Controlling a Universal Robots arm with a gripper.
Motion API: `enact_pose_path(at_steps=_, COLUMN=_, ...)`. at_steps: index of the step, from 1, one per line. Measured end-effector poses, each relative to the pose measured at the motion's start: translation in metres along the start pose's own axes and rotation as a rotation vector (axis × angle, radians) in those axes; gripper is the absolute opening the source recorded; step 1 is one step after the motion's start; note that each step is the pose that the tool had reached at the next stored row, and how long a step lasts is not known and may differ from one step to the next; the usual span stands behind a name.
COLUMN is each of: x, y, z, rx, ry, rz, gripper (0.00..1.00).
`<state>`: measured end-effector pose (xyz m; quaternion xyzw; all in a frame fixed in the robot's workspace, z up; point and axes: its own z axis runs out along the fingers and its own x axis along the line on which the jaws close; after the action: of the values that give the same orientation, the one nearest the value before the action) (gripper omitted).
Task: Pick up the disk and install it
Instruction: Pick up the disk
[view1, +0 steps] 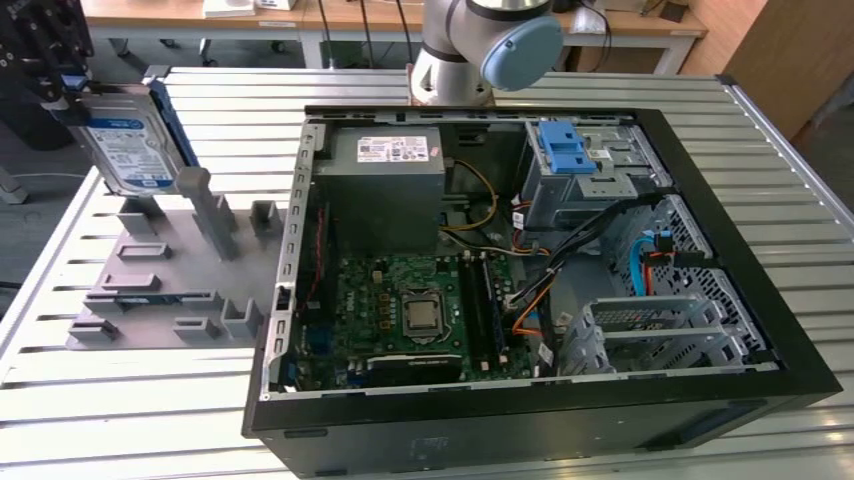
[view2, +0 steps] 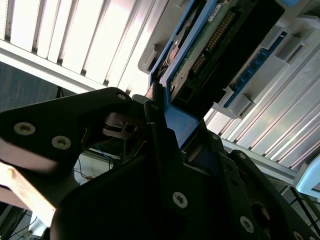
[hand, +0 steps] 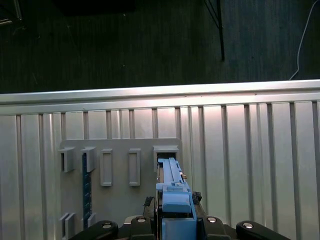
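Note:
The disk (view1: 131, 152), a silver hard drive with a white-and-blue label and a blue carrier frame, stands on edge over the far end of the grey fixture plate (view1: 154, 290), at the exterior view's left. My gripper (view1: 63, 97) is shut on its upper end. The second wrist view shows the black fingers (view2: 150, 130) clamped on the blue frame, with the disk's (view2: 210, 45) circuit-board side beyond them. In the first wrist view, the disk's blue edge (hand: 172, 187) points down at a slot of the fixture plate (hand: 117, 200). I cannot tell whether the disk still touches the fixture.
An open black computer case (view1: 747, 300) lies to the exterior view's right of the fixture, with a grey power supply box (view1: 387, 190), a motherboard (view1: 414, 310) and a drive bay with a blue latch (view1: 567, 150). The arm's base (view1: 487, 50) stands behind the case on the slatted metal table (view1: 134, 400).

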<state>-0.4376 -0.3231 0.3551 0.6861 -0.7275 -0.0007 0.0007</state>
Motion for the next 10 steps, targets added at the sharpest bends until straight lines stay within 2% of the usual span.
enact_pose_path(at_steps=10, x=0.0, y=0.0001, z=-0.0046, rx=0.0001, ry=-0.0001, rz=0.0, gripper=0.36)
